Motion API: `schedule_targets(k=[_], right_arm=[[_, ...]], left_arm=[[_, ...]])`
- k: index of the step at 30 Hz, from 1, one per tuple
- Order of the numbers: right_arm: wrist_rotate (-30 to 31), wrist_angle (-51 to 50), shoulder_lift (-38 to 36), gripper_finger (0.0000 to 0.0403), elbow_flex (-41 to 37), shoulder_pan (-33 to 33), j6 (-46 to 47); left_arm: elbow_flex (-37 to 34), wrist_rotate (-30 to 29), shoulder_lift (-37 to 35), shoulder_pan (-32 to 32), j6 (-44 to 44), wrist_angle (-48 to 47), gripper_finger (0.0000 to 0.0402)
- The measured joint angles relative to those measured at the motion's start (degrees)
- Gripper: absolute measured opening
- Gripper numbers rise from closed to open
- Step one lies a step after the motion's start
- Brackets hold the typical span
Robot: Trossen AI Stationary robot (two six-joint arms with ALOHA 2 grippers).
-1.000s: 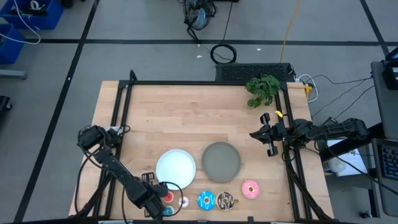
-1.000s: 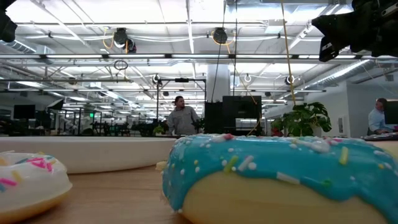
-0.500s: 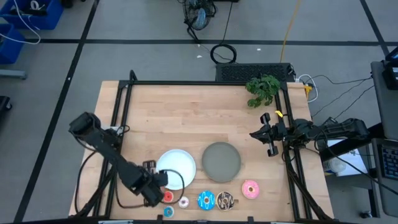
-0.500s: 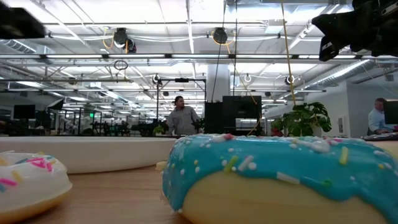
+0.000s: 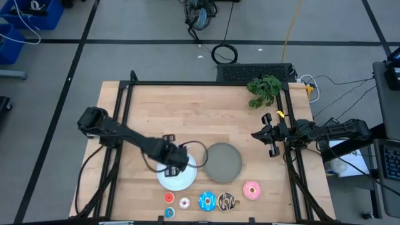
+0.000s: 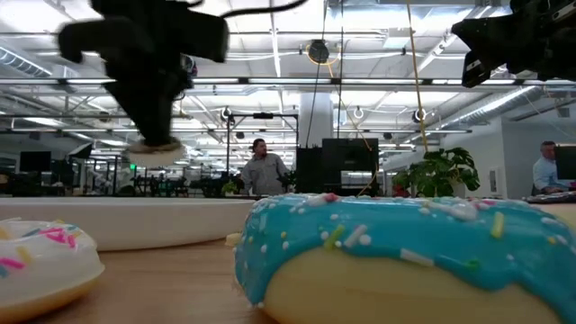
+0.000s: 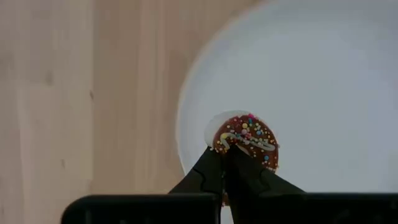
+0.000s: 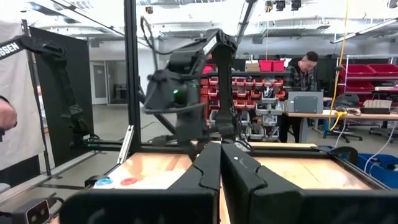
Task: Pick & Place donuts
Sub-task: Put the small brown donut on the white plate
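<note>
Left gripper (image 7: 225,152) now over white plate (image 5: 170,181), jaws clenched on tiny brown donut (image 7: 245,138), in wrist and low views.

One camera looked straight down on my table (image 5: 206,119); a low one faced level across it; my wrist cameras peered past my fingers, sharing that tabletop.

Bright overhead ceiling lights; foreground donut blurred.

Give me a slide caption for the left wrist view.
Left gripper holds a tiny brown sprinkled donut over the round white plate.
</note>
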Motion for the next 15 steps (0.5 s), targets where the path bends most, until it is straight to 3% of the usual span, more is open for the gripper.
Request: schedule_targets(k=[8, 12, 15], right_arm=[[0.0, 0.1, 0.6, 0.0000, 0.0, 0.0, -0.6], [0.0, 0.3, 0.6, 0.0000, 0.0, 0.0, -1.5], [0.0, 0.3, 0.6, 0.0000, 0.0, 0.0, -1.5]], left_arm=[[0.1, 8.5, 2.4, 4.6, 3.0, 1.5, 0.0019], [-0.7, 5.9, 3.5, 4.2, 4.6, 3.4, 0.0007], [-2.1, 5.4, 4.5, 4.3, 4.6, 4.9, 0.0019]])
